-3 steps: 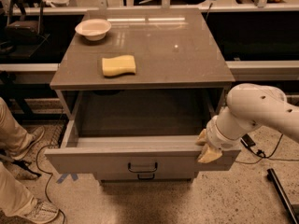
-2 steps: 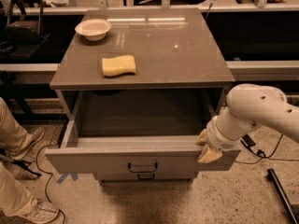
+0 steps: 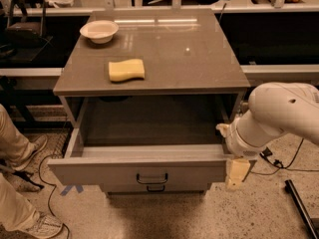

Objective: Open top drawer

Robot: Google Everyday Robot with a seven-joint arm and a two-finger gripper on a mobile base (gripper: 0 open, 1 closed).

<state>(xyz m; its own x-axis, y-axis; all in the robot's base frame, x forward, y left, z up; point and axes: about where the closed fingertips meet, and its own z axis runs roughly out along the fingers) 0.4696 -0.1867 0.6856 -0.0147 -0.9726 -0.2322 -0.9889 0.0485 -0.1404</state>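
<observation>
The top drawer point(image 3: 99, 171) is a wide grey front with a small dark loop handle point(image 3: 152, 177) at its centre. It stands pulled far out of the grey cabinet, and its deep grey box point(image 3: 149, 126) shows empty. My gripper point(image 3: 232, 156), cream-coloured on a thick white arm point(image 3: 284, 113), is at the right end of the drawer front, against its right corner. A narrower drawer front with a similar handle point(image 3: 155, 187) shows just below, pushed in.
On the cabinet top point(image 3: 199, 59) lie a yellow sponge point(image 3: 126, 69) and a white bowl point(image 3: 99, 31). A person's legs and shoes point(image 3: 20, 148) are at the left, with cables on the floor. A dark bar point(image 3: 301, 208) lies at the lower right.
</observation>
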